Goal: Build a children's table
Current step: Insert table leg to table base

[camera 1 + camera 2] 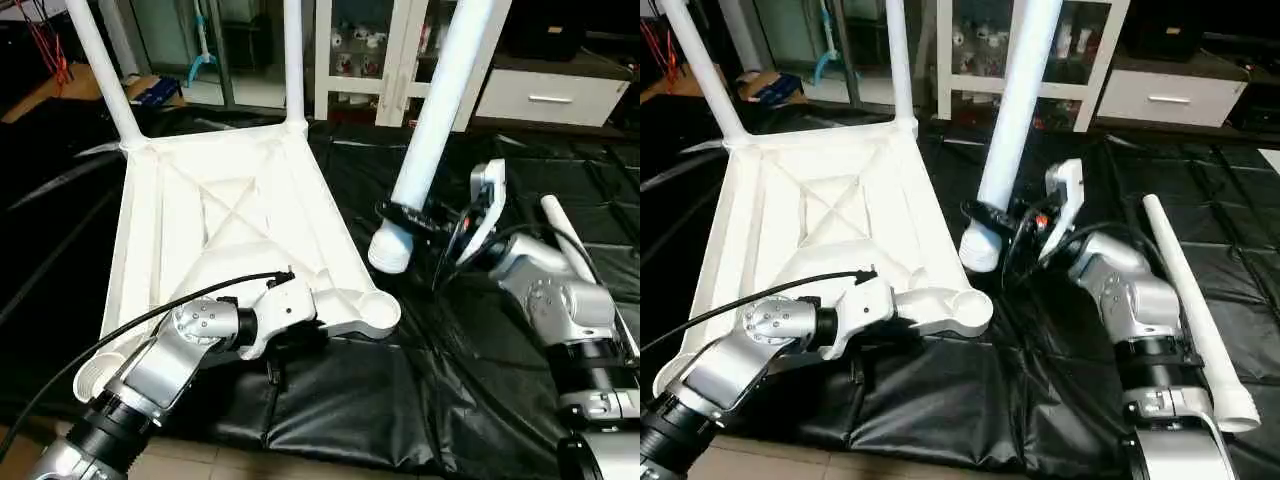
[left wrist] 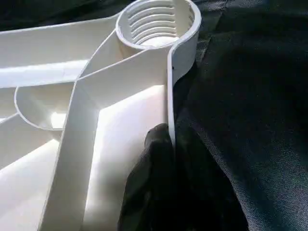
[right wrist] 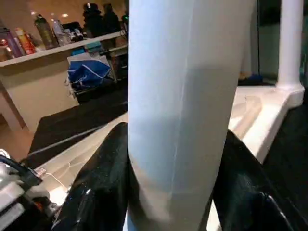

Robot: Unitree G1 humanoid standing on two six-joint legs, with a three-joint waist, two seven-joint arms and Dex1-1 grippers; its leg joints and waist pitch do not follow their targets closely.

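The white tabletop (image 1: 230,215) lies upside down on the black mat, ribbed underside up. Two legs (image 1: 100,70) (image 1: 293,60) stand in its far corner sockets. My left gripper (image 2: 168,139) is shut on the tabletop's near rim, just short of the empty near-right socket (image 1: 372,310), whose inner threads show in the left wrist view (image 2: 156,24). My right gripper (image 1: 420,218) is shut on a third leg (image 1: 440,100), holding it nearly upright. The leg's lower end (image 1: 390,245) hovers just right of and beyond that socket. A black finger (image 3: 103,168) presses each side of the leg (image 3: 183,96).
Another white leg (image 1: 1190,300) lies on the mat (image 1: 400,400) to the right of my right arm. A white glass-door cabinet (image 1: 370,50) and a white drawer unit (image 1: 550,95) stand behind the mat. Blue items (image 1: 155,90) sit at the back left.
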